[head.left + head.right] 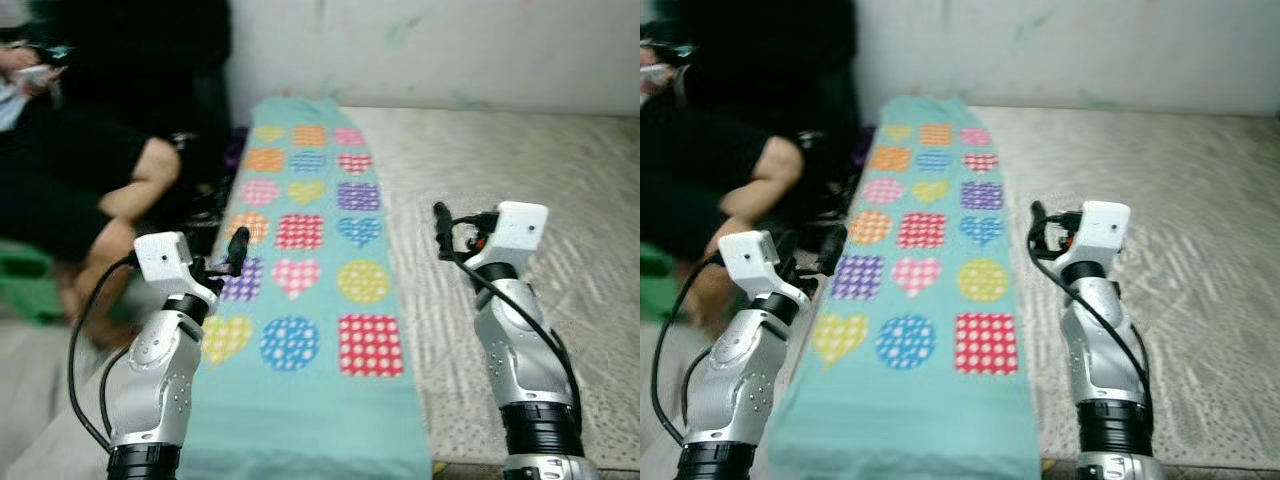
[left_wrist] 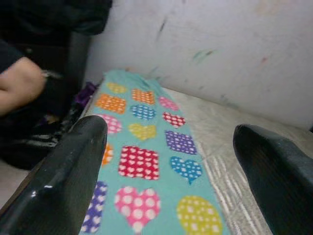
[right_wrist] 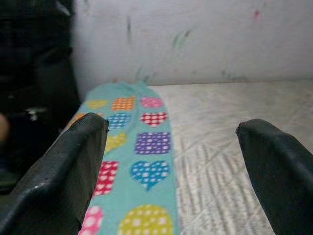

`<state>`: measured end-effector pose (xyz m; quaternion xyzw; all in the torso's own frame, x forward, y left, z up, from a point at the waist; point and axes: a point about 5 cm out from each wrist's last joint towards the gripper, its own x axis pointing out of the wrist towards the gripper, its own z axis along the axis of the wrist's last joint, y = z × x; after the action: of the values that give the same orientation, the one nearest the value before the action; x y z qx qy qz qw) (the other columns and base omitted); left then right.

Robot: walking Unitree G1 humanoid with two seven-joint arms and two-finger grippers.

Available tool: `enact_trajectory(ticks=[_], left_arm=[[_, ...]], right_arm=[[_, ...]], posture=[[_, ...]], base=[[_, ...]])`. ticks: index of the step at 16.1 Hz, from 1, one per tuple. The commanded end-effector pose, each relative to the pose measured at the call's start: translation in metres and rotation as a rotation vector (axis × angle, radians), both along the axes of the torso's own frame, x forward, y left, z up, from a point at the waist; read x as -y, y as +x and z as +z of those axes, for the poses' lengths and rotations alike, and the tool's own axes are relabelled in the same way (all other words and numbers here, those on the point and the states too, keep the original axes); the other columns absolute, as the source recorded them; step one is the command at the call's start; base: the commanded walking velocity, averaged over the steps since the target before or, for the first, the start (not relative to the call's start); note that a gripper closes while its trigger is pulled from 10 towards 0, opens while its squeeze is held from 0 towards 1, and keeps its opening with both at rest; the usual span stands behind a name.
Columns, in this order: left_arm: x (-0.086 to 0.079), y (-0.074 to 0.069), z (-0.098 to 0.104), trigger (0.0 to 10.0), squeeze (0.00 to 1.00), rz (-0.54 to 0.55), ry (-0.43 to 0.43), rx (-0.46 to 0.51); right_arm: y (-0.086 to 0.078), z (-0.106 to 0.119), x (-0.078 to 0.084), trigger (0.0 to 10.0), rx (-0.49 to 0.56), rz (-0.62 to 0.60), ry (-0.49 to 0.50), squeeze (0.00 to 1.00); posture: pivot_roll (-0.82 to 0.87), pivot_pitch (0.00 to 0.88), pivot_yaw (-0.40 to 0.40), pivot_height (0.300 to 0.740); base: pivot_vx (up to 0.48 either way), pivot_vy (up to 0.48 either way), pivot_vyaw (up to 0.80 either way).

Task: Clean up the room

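Teal blanket between both grippers.

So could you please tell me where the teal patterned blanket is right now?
In the head views the teal patterned blanket lies as a long strip along the mattress's left edge, between the left claw and right claw.

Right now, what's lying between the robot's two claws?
In the left eye view, the teal blanket with dotted hearts and squares lies between the left gripper and right gripper, plus a strip of bare mattress.
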<state>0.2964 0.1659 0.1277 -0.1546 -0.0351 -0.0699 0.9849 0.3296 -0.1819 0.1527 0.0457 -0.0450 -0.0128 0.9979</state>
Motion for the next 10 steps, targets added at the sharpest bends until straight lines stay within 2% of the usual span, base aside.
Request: enact_trajectory(ticks=[1, 3, 10], left_arm=[[0.0008, 0.0001, -0.0006, 10.0, 0.00, -0.009, 0.005, -0.009], [0.0015, -0.0005, -0.0012, 10.0, 0.00, -0.011, 0.005, -0.009], [0.0022, -0.0017, -0.0015, 10.0, 0.00, -0.011, -0.004, -0.014]], right_arm=[[0.0003, 0.0009, 0.0029, 10.0, 0.007, -0.007, -0.002, 0.00], [0.0004, 0.0006, 0.0032, 10.0, 0.006, -0.006, -0.003, 0.00], [-0.0005, -0.0023, 0.0035, 10.0, -0.002, -0.006, -0.016, 0.00]], posture=[[-0.03, 0.000, 0.041, 0.740], [-0.03, 0.000, 0.041, 0.740], [-0.03, 0.000, 0.038, 0.740]], base=[[-0.277, 0.000, 0.00], [-0.266, 0.000, 0.00], [0.000, 0.000, 0.00]])
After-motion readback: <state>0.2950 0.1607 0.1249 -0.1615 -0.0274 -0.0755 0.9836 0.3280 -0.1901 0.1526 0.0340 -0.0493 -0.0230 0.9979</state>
